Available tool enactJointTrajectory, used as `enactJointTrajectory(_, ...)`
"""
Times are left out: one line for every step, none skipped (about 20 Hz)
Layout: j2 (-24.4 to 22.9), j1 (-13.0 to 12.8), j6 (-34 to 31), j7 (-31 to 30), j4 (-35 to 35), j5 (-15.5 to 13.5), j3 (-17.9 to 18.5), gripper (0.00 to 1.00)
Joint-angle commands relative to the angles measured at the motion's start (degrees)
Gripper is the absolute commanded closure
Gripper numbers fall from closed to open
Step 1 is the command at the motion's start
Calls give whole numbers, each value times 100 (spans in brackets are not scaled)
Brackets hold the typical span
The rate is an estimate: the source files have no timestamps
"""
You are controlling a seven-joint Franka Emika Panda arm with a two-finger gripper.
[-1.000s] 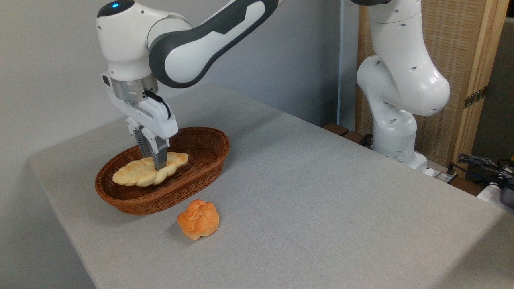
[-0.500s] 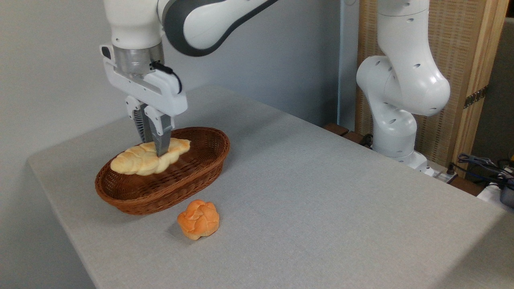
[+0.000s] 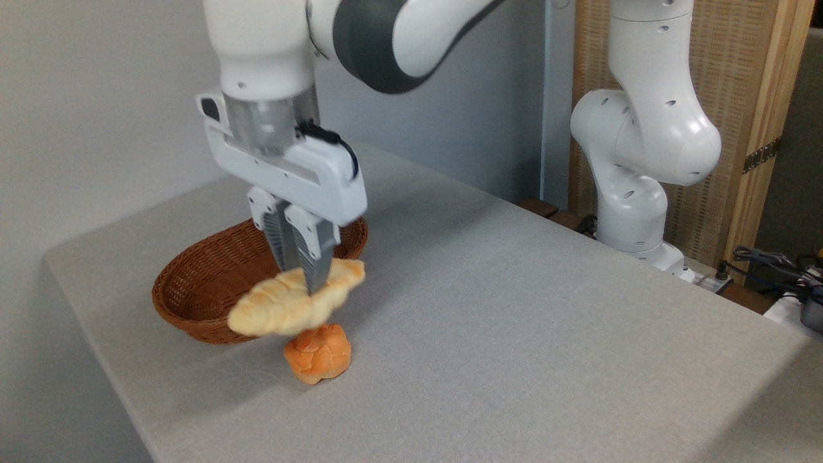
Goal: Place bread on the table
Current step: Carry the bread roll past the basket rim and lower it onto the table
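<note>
Pale golden and plaited, the bread [image 3: 292, 305] hangs in the air, pinched across its middle by the end effector [image 3: 307, 283], whose two fingers are drawn close together on the loaf. It is clear of the brown wicker basket [image 3: 212, 289], which sits to the left and a little farther back and looks empty of any other load. The loaf's long axis runs from lower left to upper right in the picture, roughly level, with its left end drooping slightly and its right end lifted toward the basket's right rim.

What the coming move appears to turn on is what lies straight below. The round orange-brown roll [image 3: 318, 352] rests on the grey worktop [image 3: 514, 308] just under the loaf's middle, and from this view the two seem almost to touch, though the camera cannot settle whether there is a gap. A straight descent from here would likely set the loaf on the roll instead of on bare cloth. Open worktop lies to the right and toward the near edge, well apart from both roll and basket, so a shift that way before lowering looks the safer course. The fingers grip crosswise to the loaf, so both tapered ends overhang freely
</note>
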Motion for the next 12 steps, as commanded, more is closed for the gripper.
enactJointTrajectory(-19, -58, -33, 522, -266, -68, 365, 66)
enactJointTrajectory(-2, -58, -33, 628, -319, -59, 444, 63)
enactJointTrajectory(51, -58, -33, 725, -346, -50, 506, 57)
enactJointTrajectory(86, -49, -25, 743, -372, -33, 533, 29)
enactJointTrajectory(121, -49, 10, 743, -407, 2, 603, 4)
enactJointTrajectory(130, -49, 19, 743, -407, 55, 699, 0)
enactJointTrajectory(174, -49, 11, 752, -416, 64, 735, 0)
enactJointTrajectory(200, -49, 10, 752, -416, 64, 735, 0)
enactJointTrajectory(227, -49, 10, 752, -416, 64, 735, 0)
enactJointTrajectory(244, -58, 10, 752, -416, 64, 735, 0)
enactJointTrajectory(245, -58, 10, 752, -416, 64, 727, 0)
enactJointTrajectory(253, -67, 10, 743, -408, 55, 718, 0)
